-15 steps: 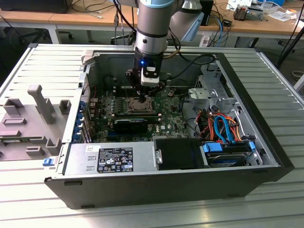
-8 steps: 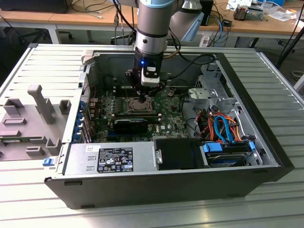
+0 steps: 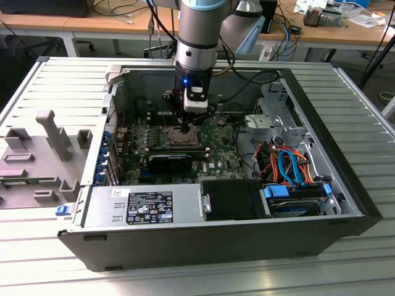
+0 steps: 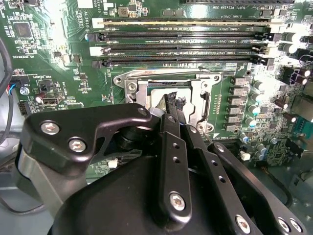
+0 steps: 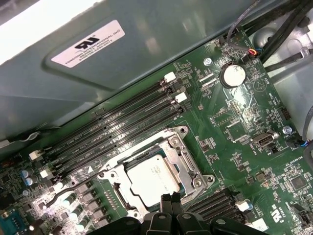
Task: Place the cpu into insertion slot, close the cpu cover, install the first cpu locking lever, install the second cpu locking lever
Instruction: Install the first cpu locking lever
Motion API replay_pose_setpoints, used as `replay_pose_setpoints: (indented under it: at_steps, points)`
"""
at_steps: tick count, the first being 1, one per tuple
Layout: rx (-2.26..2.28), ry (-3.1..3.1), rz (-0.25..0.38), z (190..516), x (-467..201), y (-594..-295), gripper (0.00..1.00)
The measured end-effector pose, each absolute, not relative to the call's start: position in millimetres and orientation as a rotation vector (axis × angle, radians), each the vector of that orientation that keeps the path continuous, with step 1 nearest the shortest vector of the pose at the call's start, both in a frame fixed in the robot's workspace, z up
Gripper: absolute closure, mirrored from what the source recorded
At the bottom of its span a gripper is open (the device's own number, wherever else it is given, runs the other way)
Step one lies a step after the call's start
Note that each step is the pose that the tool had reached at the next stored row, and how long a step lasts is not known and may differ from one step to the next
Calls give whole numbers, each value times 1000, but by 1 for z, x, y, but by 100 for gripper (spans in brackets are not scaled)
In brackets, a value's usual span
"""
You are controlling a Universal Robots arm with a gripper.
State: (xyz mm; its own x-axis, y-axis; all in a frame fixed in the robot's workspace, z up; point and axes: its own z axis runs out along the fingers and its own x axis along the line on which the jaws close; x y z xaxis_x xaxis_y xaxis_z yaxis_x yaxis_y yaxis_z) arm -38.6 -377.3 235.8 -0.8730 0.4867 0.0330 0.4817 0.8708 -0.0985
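**Gripper over the socket**

The gripper (image 5: 171, 203) hangs just above the slot (image 5: 154, 174) on the motherboard (image 5: 244, 127), jaws together and empty. The cpu (image 5: 149, 178) lies seated inside, with the cover (image 5: 183, 154) framing it beside the memory slots (image 5: 117, 129).

hand (image 3: 185, 121) — low over insertion slot (image 3: 179, 137) | computer case (image 3: 216, 240) — open
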Motion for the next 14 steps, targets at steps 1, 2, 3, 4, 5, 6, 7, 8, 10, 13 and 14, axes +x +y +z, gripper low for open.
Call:
replay_pose_setpoints:
  at_steps: [1, 2, 3, 4, 5, 6, 7, 8, 10, 13, 14]
  points:
    - [-771, -2984, 135, 236, -39, -377, 89]
    - [-770, -2984, 135, 236, -39, -377, 89]
    - [-768, -2985, 135, 236, -39, -377, 89]
    - [-767, -2985, 135, 236, -39, -377, 89]
    - [-765, -2986, 135, 236, -39, -377, 89]
    - [-764, -2986, 135, 236, -39, -377, 89]
    - [-763, -2986, 135, 236, -39, -377, 89]
    - [-760, -2987, 135, 236, -39, -377, 89]
    - [-756, -2988, 135, 236, -39, -377, 89]
    - [-750, -2990, 135, 236, -39, -377, 89]
    - [-749, -2990, 135, 236, -39, -377, 89]
